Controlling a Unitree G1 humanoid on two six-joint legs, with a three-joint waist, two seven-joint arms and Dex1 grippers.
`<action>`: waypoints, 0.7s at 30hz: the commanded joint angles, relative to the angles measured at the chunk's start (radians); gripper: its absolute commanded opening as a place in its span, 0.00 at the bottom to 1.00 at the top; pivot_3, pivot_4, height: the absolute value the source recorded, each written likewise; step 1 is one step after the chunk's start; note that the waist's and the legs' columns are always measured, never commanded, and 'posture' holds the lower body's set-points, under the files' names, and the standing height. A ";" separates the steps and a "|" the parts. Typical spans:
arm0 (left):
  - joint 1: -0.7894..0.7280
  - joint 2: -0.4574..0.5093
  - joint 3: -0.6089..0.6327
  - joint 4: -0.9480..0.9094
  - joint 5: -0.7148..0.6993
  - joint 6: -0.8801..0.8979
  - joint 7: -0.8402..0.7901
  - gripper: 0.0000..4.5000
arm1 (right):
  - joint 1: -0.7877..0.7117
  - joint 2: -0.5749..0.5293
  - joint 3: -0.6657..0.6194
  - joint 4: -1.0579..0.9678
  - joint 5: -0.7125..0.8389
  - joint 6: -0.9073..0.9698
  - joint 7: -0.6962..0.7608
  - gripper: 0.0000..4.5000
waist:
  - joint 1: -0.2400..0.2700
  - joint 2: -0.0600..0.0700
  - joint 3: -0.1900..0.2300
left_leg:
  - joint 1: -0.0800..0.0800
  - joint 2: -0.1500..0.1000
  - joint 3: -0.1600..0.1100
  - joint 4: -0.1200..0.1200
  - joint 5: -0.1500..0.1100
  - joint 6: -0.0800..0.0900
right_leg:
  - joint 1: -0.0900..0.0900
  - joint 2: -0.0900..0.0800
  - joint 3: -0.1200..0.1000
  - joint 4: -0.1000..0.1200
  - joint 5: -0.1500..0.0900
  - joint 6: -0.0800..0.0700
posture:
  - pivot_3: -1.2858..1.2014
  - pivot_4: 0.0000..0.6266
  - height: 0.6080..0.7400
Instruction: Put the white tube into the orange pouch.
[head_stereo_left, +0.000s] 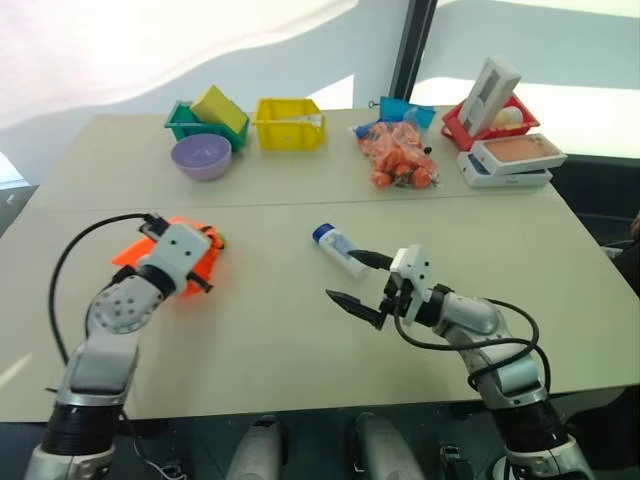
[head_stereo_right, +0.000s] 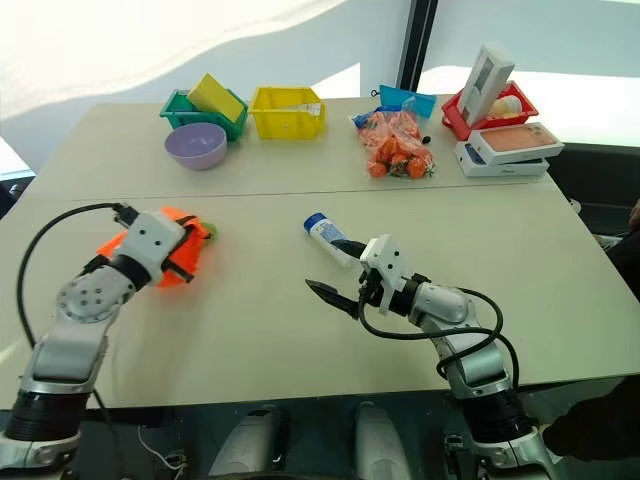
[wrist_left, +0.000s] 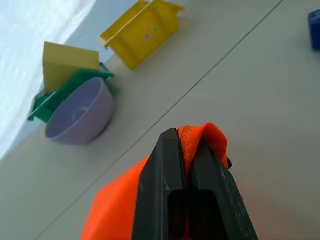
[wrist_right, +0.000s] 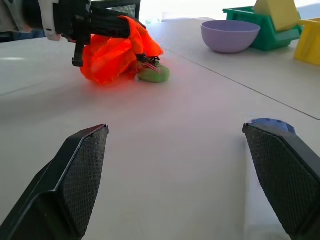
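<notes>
The white tube (head_stereo_left: 340, 249), likely light and slippery, lies at twelve o'clock of the wide-apart right gripper (head_stereo_left: 362, 279), best grasped mid-body, while the left gripper (wrist_left: 189, 172) is clamped on the soft orange pouch (head_stereo_right: 178, 243).

Silver-grey jointed arms, white wrist housings, looping black cables, black two-fingered hands with mesh-textured pads.

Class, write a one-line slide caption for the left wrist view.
Left claw shut on a fold of the orange pouch, lilac bowl behind.
</notes>
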 joint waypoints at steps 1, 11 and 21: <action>-0.067 -0.063 -0.086 -0.111 -0.032 0.070 -0.014 0.01 | -0.018 -0.012 -0.042 0.008 0.006 -0.019 -0.011 1.00 | 0.001 0.000 0.000 | 0.000 0.000 0.000 0.000 0.000 0.000 | 0.000 0.000 0.000 0.000 0.000 0.000 | 0.52 0.24 1.00; -0.093 -0.120 -0.115 -0.227 -0.101 0.261 -0.035 0.01 | -0.043 0.003 -0.097 0.082 -0.025 -0.001 -0.112 1.00 | -0.006 0.000 0.000 | 0.000 0.000 0.000 0.000 0.000 0.000 | 0.000 0.002 0.001 0.001 0.001 0.002 | 0.52 0.24 1.00; 0.027 0.017 -0.013 -0.087 -0.130 0.168 -0.103 0.01 | -0.063 0.068 -0.027 0.124 -0.060 0.028 -0.159 1.00 | -0.002 0.000 0.000 | 0.000 0.000 0.000 0.000 0.000 0.000 | 0.000 0.002 0.001 0.000 0.001 0.001 | 0.52 0.24 1.00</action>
